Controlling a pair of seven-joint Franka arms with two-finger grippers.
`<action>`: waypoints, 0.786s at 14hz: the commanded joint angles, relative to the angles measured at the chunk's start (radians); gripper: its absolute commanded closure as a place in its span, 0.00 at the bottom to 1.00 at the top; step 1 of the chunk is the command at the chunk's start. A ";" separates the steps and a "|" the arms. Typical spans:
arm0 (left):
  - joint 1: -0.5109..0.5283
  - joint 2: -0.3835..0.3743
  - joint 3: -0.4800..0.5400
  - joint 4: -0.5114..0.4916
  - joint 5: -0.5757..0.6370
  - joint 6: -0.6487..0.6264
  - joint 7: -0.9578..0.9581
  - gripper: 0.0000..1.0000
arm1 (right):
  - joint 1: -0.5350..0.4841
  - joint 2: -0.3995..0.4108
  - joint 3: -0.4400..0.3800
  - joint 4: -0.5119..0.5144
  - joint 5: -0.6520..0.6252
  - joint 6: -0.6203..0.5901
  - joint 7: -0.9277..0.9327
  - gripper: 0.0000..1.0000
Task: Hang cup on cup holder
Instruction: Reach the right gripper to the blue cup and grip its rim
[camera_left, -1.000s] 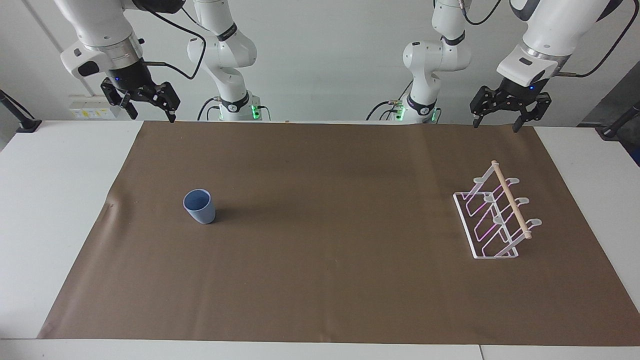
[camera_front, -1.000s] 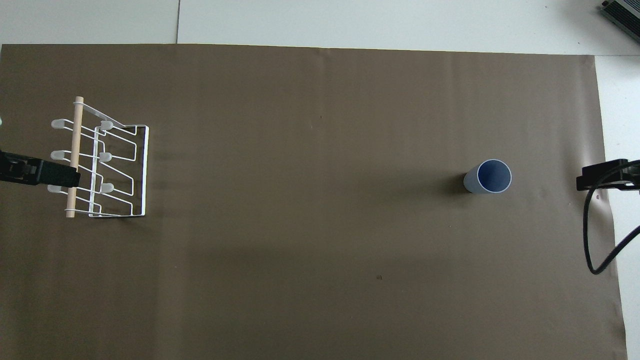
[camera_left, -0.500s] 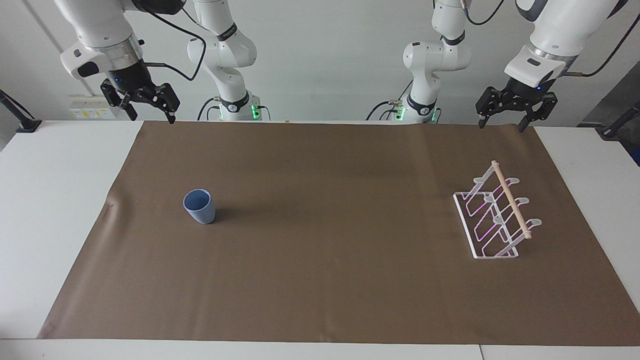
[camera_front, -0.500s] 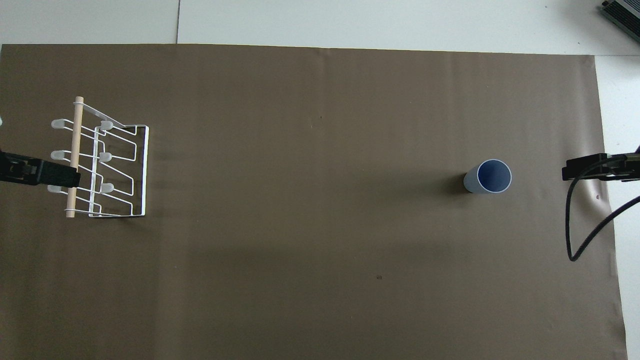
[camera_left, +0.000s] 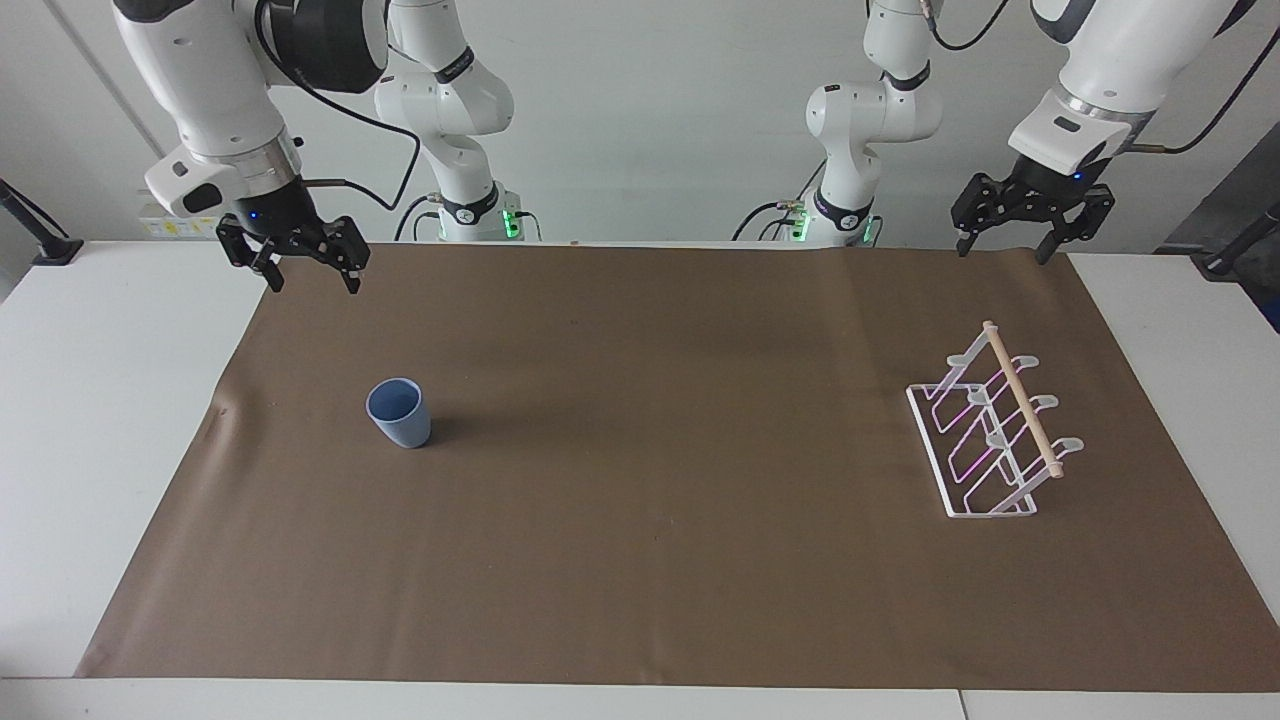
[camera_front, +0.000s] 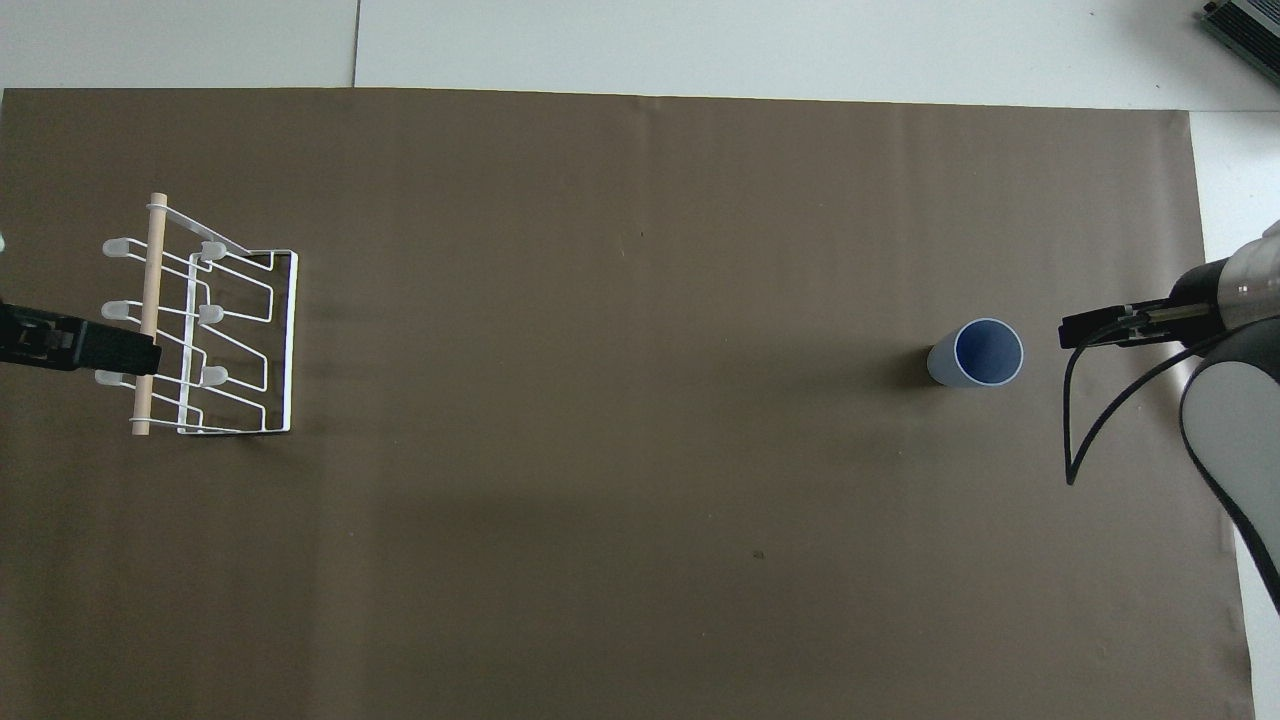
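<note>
The light-blue cup (camera_left: 399, 413) stands upright, mouth up, on the brown mat toward the right arm's end; it also shows in the overhead view (camera_front: 976, 353). The white wire cup holder (camera_left: 990, 430) with its wooden rod stands toward the left arm's end and holds no cup; it also shows in the overhead view (camera_front: 205, 320). My right gripper (camera_left: 312, 282) is open and empty, up in the air over the mat, apart from the cup; it also shows in the overhead view (camera_front: 1085, 330). My left gripper (camera_left: 1001, 252) is open and empty, waiting high above the holder's end of the mat (camera_front: 140, 350).
A brown paper mat (camera_left: 640, 580) covers most of the white table (camera_left: 80, 420). A black cable (camera_front: 1090, 440) hangs from the right arm over the mat's end. A small crease marks the mat's edge (camera_left: 222, 408) beside the cup.
My right gripper has come down and moved over the mat toward the cup. My left gripper is holding still. Cup and holder have not moved.
</note>
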 joint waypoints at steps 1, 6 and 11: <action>0.005 -0.017 -0.003 -0.015 0.008 -0.007 -0.001 0.00 | -0.035 0.071 0.004 -0.024 0.035 0.065 -0.076 0.00; 0.003 -0.017 -0.003 -0.015 0.008 -0.007 -0.001 0.00 | -0.037 0.103 0.004 -0.148 0.075 0.235 -0.135 0.00; 0.003 -0.016 -0.003 -0.015 0.008 -0.008 -0.001 0.00 | -0.026 0.119 0.004 -0.183 0.079 0.278 -0.132 0.00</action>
